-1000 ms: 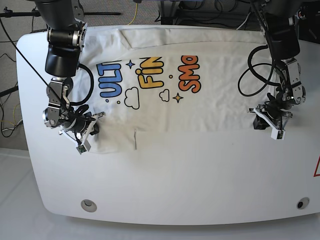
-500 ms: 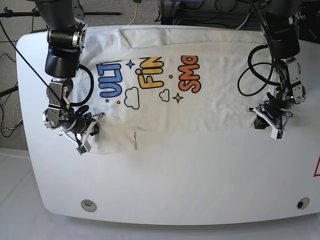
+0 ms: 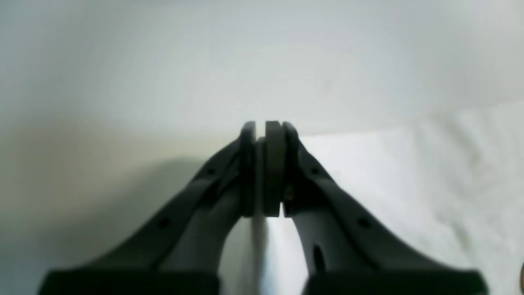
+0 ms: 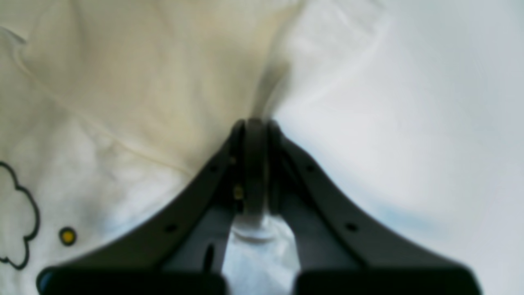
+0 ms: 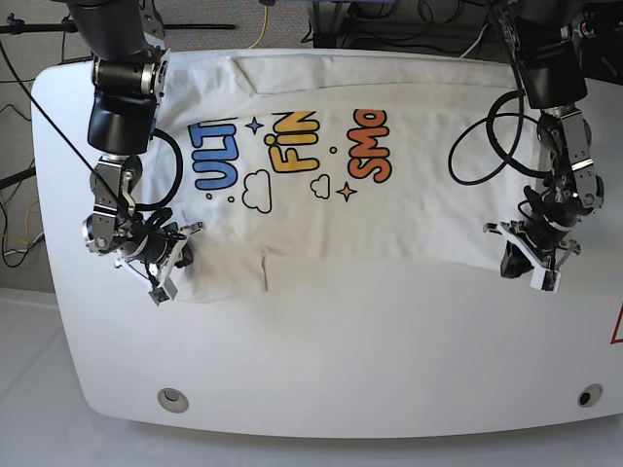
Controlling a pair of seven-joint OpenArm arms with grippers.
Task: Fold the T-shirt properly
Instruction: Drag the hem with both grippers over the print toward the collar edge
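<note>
Fingers first. The right gripper (image 4: 256, 164) had its jaws pressed together on a fold of white cloth, a ridge of fabric rising just past the tips; we read this as a pinch on the T-shirt (image 5: 321, 165) near its shoulder and sleeve. The left gripper (image 3: 264, 168) was also drawn nearly together, a thin pale sliver showing between the pads; we took it as clamped on the shirt's hem at the lower corner, though the blur left the cloth there hard to confirm.

The T-shirt lay print up, its far side already folded over, across the far half of the white table (image 5: 331, 360), both grippers at its near edge, well apart from one another.

Step in hand, as we judged it: the shoulder and hem ends of the near side seized, first fold already made. The next move would call for lifting both ends together, level and at matched pace, and carrying them toward the far edge without letting the cloth slip.

Writing legible: "ULT" in blue, "FIN" in yellow, "SMO" in orange, each cut off by a fold; clouds and stars besides. No brand label seen.
</note>
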